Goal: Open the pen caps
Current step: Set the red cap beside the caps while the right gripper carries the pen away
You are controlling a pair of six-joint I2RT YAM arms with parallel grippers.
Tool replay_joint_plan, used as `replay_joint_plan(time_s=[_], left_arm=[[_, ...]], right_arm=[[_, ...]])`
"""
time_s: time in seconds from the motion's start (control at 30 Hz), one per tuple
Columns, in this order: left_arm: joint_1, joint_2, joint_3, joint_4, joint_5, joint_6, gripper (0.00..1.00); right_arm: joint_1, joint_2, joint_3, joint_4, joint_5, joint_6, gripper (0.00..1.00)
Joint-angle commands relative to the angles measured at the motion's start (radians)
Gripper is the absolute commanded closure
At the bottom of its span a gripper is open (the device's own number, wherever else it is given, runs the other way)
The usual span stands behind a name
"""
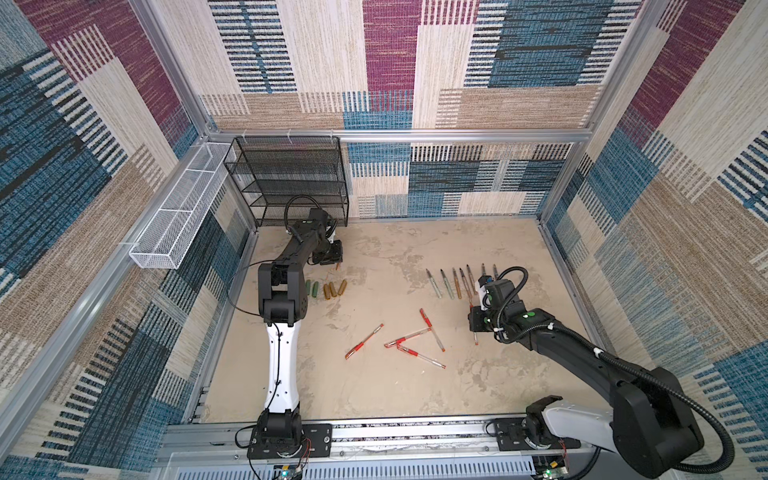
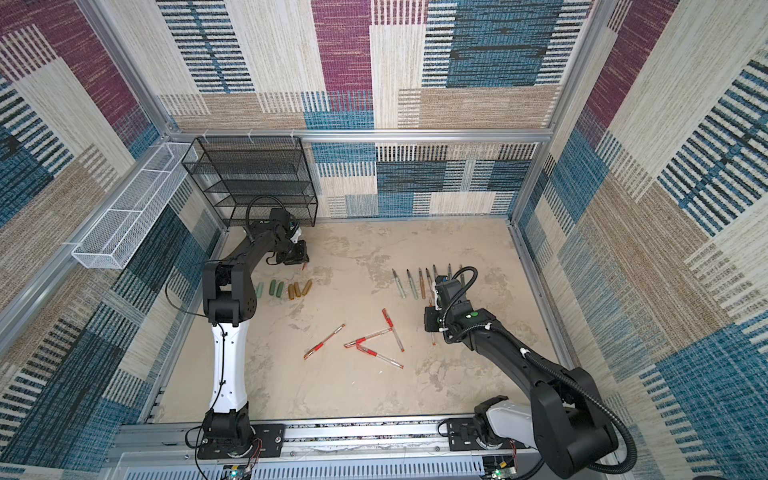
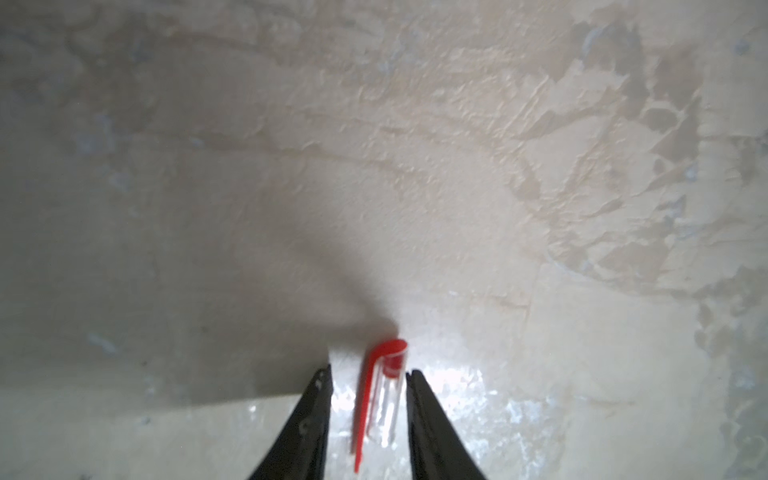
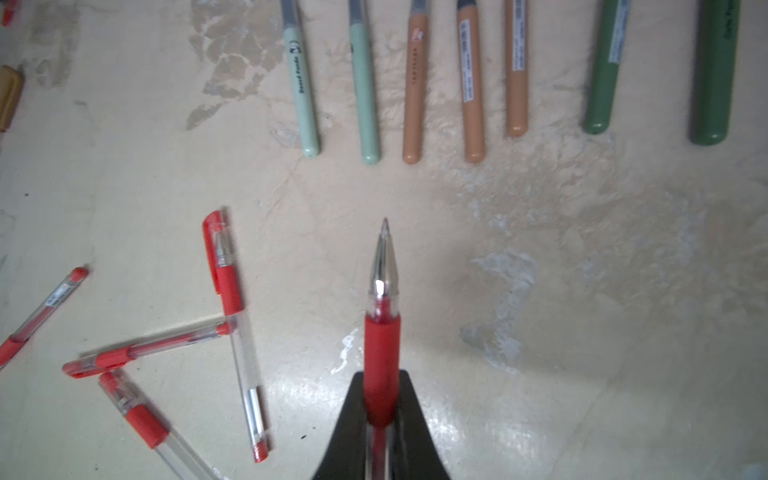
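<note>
Beige tabletop (image 3: 457, 166); left pincer (image 3: 370, 370) parted, red cap (image 3: 388, 395) between; right pincer (image 4: 381, 376) clamps uncapped pen (image 4: 381, 299).

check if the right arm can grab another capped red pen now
Probably not yet: the right gripper is shut on an uncapped pen, so its jaws are full. The capped pens lie close by with nothing between.

Caps: stubby plastic pen caps (image 2: 286, 289), mint, green, golden brown, rowed.
Barrels: long thin uncapped pen barrels (image 2: 419, 283) (tips toward back wall).
Loose: four red-and-clear plastic pens (image 2: 374, 337).
Held: slim red pen (image 2: 433, 340), in right gripper (image 2: 432, 331).
</note>
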Motion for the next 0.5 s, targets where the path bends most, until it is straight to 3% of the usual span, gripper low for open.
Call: replay_joint_plan(time_s=[0.0, 0.17, 0.47], left_arm=[[-0.003, -0.064, -0.030, -0.019, -0.021, -0.003, 0.63], [-0.006, -0.204, -0.122, -0.006, 0.010, -0.032, 0.61], [-0.013, -0.635, -0.541, 0.135, 0.143, -0.088, 0.57]], right_arm=[[-0.022, 0.032, 0.009, 0.042, -0.037, -0.033, 0.96], [-0.051, 0.096, 0.017, 0.064, -0.047, -0.054, 0.95], [-0.058, 0.193, 0.041, 0.061, -0.019, -0.060, 0.95]])
